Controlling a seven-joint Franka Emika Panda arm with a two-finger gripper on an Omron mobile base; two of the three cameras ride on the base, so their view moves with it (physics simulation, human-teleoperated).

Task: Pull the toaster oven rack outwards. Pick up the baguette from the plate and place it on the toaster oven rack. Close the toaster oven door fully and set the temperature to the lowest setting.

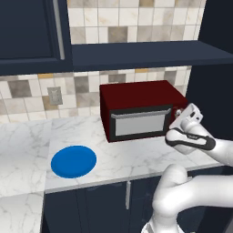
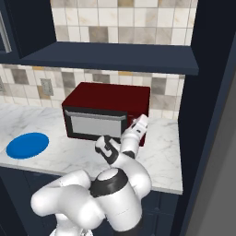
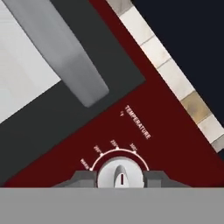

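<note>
**Gripper closing around the temperature knob on the shut toaster oven**

The two-finger gripper (image 3: 121,178) on the white arm is sitting right at the front right panel of the dark red boxy toaster oven (image 1: 136,93). In the hand view, its two dark fingertips (image 3: 83,178) are flanking the small pale round temperature knob (image 3: 121,175), one on each side and right against its rim, so the jaws are pinching the knob rather than standing spread. The knob's red pointer line is pointing straight toward the camera's top edge, and a white arc of small temperature marks is curving over it beneath the word TEMPERATURE.

The black-framed glass toaster oven door (image 1: 138,123) is standing upright and shut against the oven's front, with its slim silver handle bar (image 3: 61,52) running along the top edge, just beside the knob panel.

The flat round bright blue plate (image 1: 73,161) is lying bare on the white marble counter (image 1: 27,141), well apart from the gripper, off to the oven's left.
</note>
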